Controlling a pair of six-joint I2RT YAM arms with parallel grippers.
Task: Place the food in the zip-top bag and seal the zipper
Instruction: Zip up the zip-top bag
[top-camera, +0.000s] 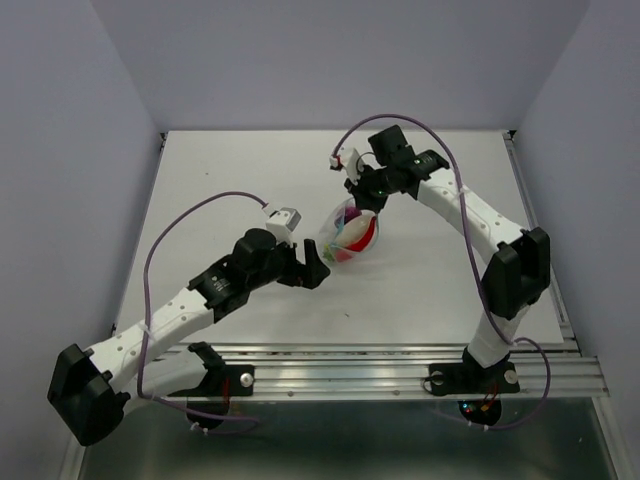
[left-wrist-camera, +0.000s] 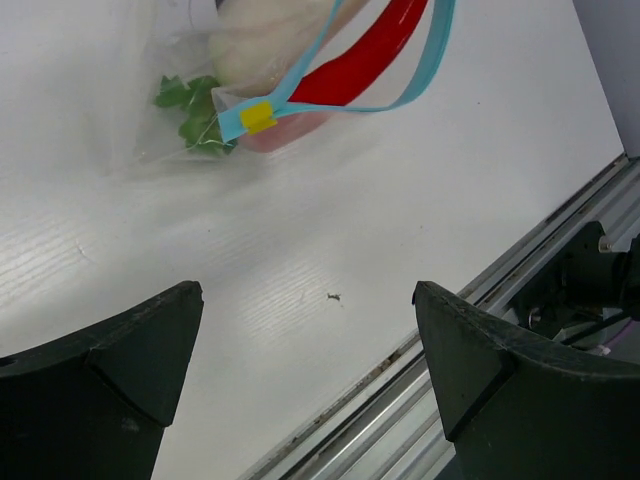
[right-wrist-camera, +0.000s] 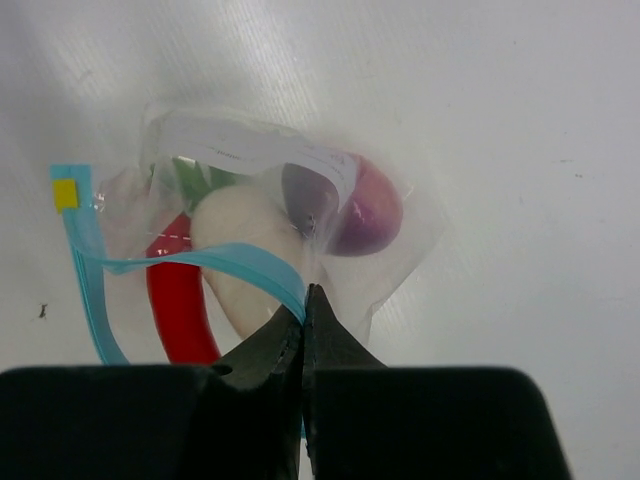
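white tabletop (top-camera: 420, 290): zip-top bag (right-wrist-camera: 240, 150), food (right-wrist-camera: 245, 240) inside, was held mid-surface by its unsealed zipper (right-wrist-camera: 200, 262) in the clamped right hand (right-wrist-camera: 303, 325); left hand (left-wrist-camera: 307, 300) was spread, empty. sealing judged pending: strip to be pressed shut.

white item (left-wrist-camera: 268, 42) cut off by top edge, chili (left-wrist-camera: 368, 55) likewise

White table (top-camera: 430, 290) with the filled zip-top bag (top-camera: 350, 233) on it
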